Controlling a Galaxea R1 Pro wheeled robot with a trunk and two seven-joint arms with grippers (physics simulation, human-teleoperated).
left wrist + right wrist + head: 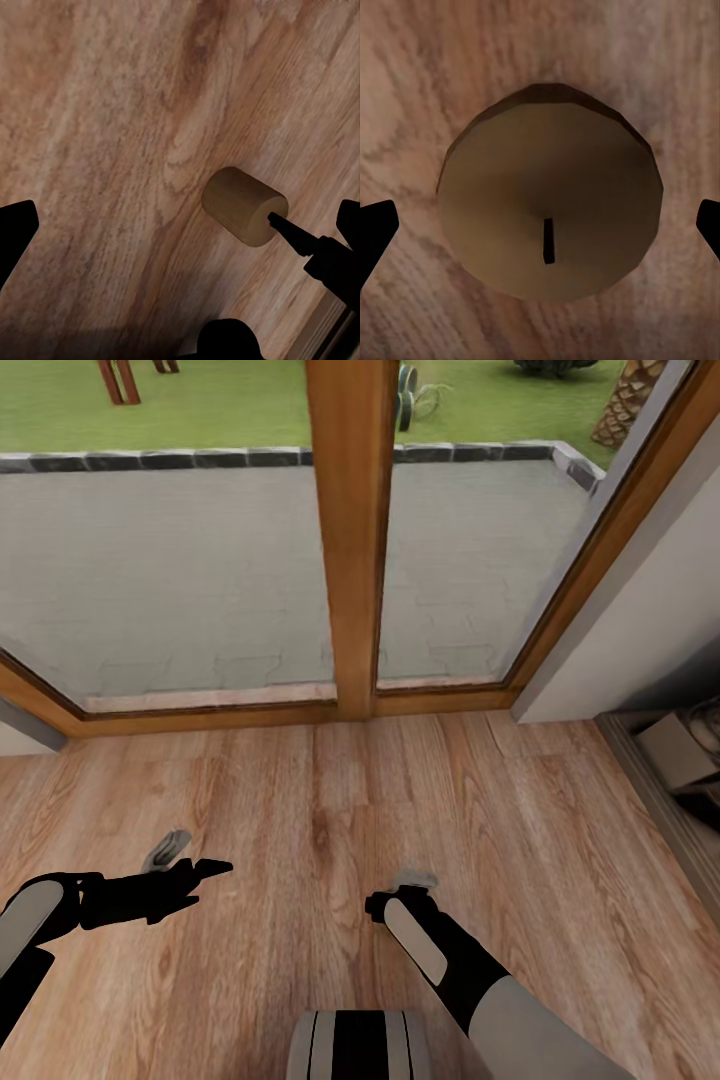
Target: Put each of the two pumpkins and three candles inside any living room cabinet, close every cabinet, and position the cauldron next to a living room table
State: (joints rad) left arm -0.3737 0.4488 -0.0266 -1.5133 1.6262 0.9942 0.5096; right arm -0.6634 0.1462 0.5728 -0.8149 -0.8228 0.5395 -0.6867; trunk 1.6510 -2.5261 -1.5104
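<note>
One candle shows above the light wood floor. My left gripper [180, 232] hovers over bare floor, open, its dark fingers [15, 240] far apart and the candle off toward one of them. The candle [547, 191] is seen end-on, centred between the open jaws of my right gripper [540, 225]. In the head view it [415, 879] is hidden by the right gripper [392, 905].
A glass garden door with a wooden frame [345, 540] fills the far side, with a paved patio and lawn outside. A white wall [640, 620] rises at the right, and a low dark recess holding a box [680, 755] lies below it. My base [360, 1045] shows at the bottom.
</note>
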